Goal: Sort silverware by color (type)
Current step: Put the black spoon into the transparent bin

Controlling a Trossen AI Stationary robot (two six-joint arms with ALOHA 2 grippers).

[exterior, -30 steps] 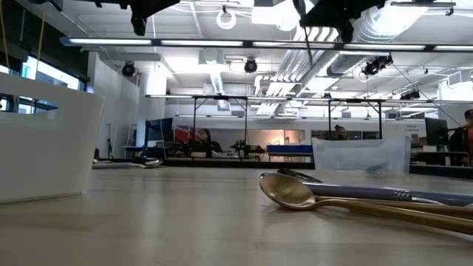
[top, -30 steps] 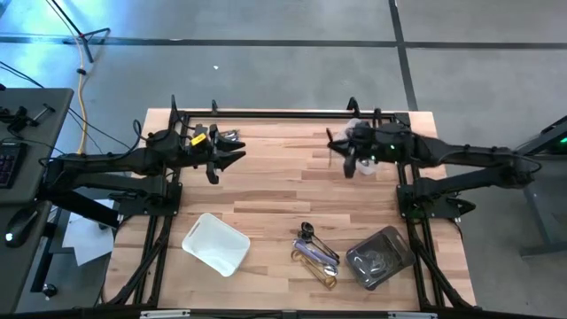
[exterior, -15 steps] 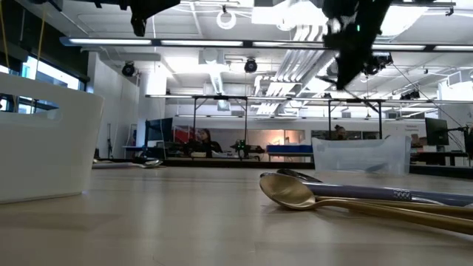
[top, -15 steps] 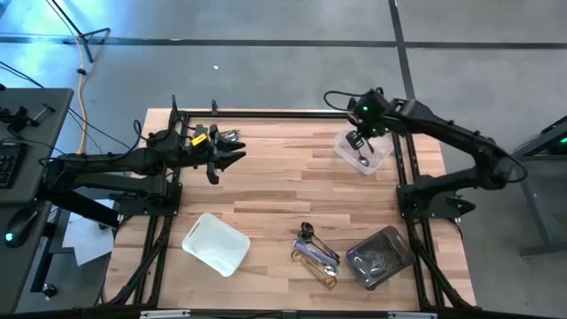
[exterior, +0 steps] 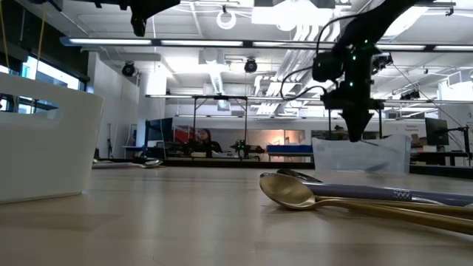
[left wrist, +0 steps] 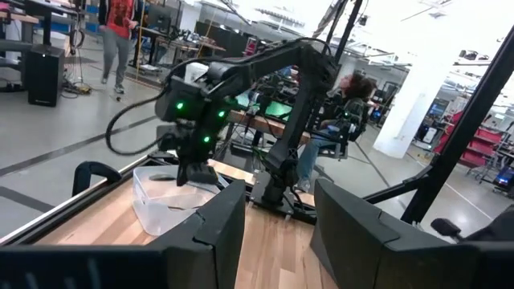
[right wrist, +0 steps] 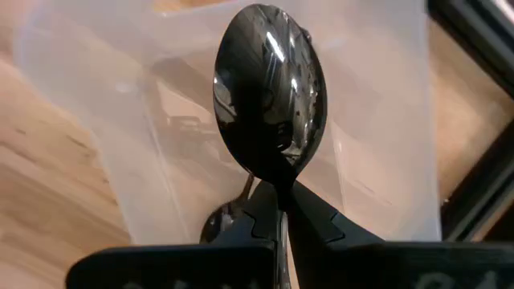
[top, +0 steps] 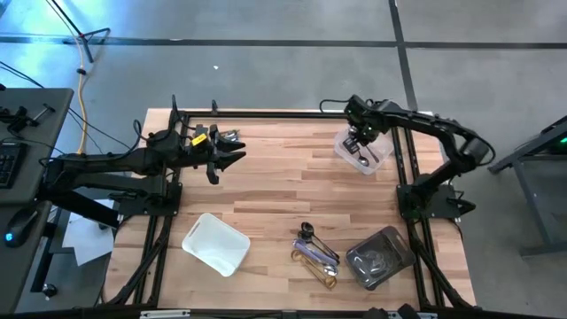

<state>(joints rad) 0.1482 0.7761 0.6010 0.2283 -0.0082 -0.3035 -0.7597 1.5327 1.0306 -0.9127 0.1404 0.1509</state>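
Right claw [right wrist: 277,210] pinched fully closed on the neck of a dark spoon [right wrist: 269,98], bowl pointing away from the fingers. It hangs over the clear tray [top: 361,152] at about 1 o'clock on the desk [top: 275,190]. A second dark spoon [top: 363,160] lies inside that tray, under the held one.

Left claw [top: 232,162] waits at about 10 o'clock, above the wood, jaws standing apart with nothing between them; its two fingers [left wrist: 210,233] show a clear gap in the wrist view.

Count: three trays. Clear one at 1 o'clock, white tray [top: 215,243] at about 7 o'clock, grey tray [top: 379,256] at about 5 o'clock holding a few pieces too tangled to count. Loose pile of silverware [top: 316,252] near 6 o'clock, between the white and grey trays, the pieces crossing one another.

Held spoon: glossy black, oval bowl, mirror-bright, reflecting the room. In the low view, a gold spoon [exterior: 295,192] lies bowl-up at the front of the pile, touching a pale silver handle [exterior: 384,193] with a patterned band.

People show far back in the room.
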